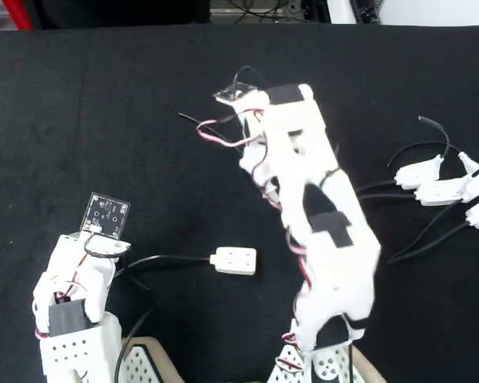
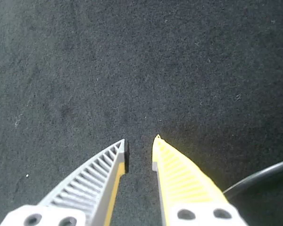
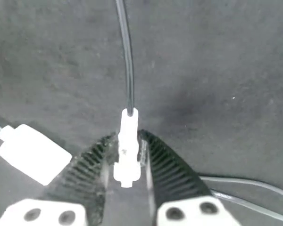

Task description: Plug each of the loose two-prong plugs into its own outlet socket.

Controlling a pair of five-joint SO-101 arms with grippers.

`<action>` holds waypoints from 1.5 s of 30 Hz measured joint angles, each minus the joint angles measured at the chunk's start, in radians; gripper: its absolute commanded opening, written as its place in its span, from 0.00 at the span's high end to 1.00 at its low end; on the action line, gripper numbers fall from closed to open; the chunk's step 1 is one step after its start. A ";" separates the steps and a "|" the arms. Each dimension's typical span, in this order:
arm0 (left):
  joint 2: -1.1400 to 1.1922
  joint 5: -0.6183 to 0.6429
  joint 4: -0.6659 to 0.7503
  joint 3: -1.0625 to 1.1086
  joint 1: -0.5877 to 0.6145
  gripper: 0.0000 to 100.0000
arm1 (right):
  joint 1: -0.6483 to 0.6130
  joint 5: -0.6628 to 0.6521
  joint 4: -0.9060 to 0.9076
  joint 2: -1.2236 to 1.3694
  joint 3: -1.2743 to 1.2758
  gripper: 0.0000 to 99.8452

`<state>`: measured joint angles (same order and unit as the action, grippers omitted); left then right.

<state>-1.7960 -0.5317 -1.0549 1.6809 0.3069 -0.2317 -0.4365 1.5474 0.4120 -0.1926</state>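
Where the left arm sits folded at the near left, the left gripper holds its fingers slightly apart over the black cloth, gripping nothing. An outlet socket lies mid-table on its cable. From above, the right arm hides its claw; the right gripper is clamped on a white plug, prongs unseen. White connectors cluster far right, one cut off by the edge.

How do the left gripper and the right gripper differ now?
The left gripper has one grey and one yellow finger; the right gripper has black fingers. The left is nearly shut and empty; the right is shut on a white plug. Both hang over the black table.
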 measured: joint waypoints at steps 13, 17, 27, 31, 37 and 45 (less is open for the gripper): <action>0.000 0.000 0.000 0.000 0.000 0.89 | -0.075 0.086 -0.555 -0.845 0.847 0.99; 0.000 0.000 0.000 0.000 0.000 0.89 | -0.114 0.086 -0.766 -1.111 1.109 0.99; 0.000 0.000 0.000 0.000 -0.049 0.89 | -0.133 0.292 -1.287 -1.517 1.602 0.99; 0.000 0.000 0.000 0.000 -0.138 0.89 | -0.184 0.433 -1.338 -1.574 1.625 0.99; 0.000 0.000 0.077 0.000 -0.316 0.89 | -0.316 0.715 -1.341 -1.603 1.634 0.99; 0.000 0.292 0.290 0.000 -0.440 0.89 | -0.442 0.687 -1.551 -1.697 1.823 0.99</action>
<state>-1.7960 -0.2401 -0.7649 1.6809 -0.1335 -0.6736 0.2509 -0.0038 -1.2850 1.6303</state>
